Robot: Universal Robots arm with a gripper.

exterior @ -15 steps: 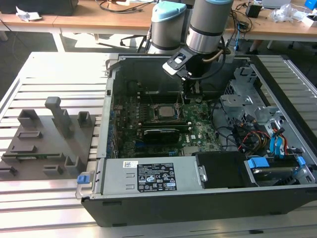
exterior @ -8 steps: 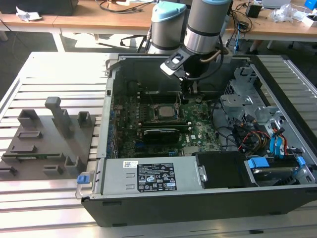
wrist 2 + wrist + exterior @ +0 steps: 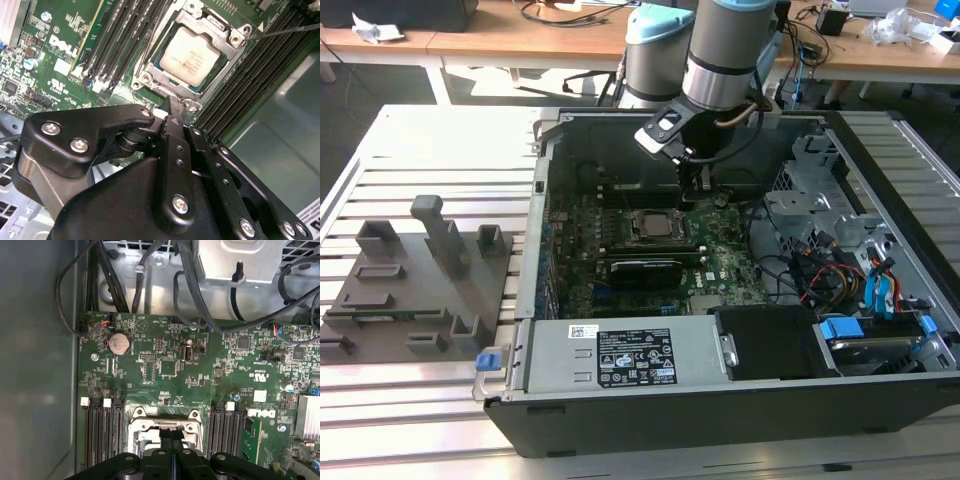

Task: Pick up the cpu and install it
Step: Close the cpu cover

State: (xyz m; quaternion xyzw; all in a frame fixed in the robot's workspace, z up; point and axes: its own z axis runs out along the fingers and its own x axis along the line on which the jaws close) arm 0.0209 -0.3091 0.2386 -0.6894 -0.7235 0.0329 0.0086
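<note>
Exterior view: the arm (image 3: 720,60) is reaching down from the far side into the open computer case (image 3: 720,420), which is lying on the slatted table (image 3: 420,130). The tool (image 3: 703,188) is pointing straight down, hanging low over the motherboard (image 3: 720,250), near the socket and toward the exterior view's right of it. The cpu (image 3: 655,226) is sitting flat in the socket, mid-board. A long black card (image 3: 645,268) is lying just in front of it. A gray fixture (image 3: 415,285) is resting on the table to the exterior view's left of the case.

Second wrist view: this one is giving the close look at the cpu (image 3: 192,54). A pale silvery-pink top plate is showing, level, ringed by the metal socket frame (image 3: 150,75). A thin lever (image 3: 285,32) is running off from one corner of the frame. Memory slots (image 3: 125,40) are flanking the socket. The tool (image 3: 172,102) is closed with nothing in it, its tip near the frame's edge and clear of the chip.

First wrist view: the fingers (image 3: 165,445) are pressing together, only a thin seam between them, and are covering the middle of the socket frame (image 3: 150,425). Beyond it a coin battery (image 3: 120,343) and black cables (image 3: 190,280) are showing.
</note>
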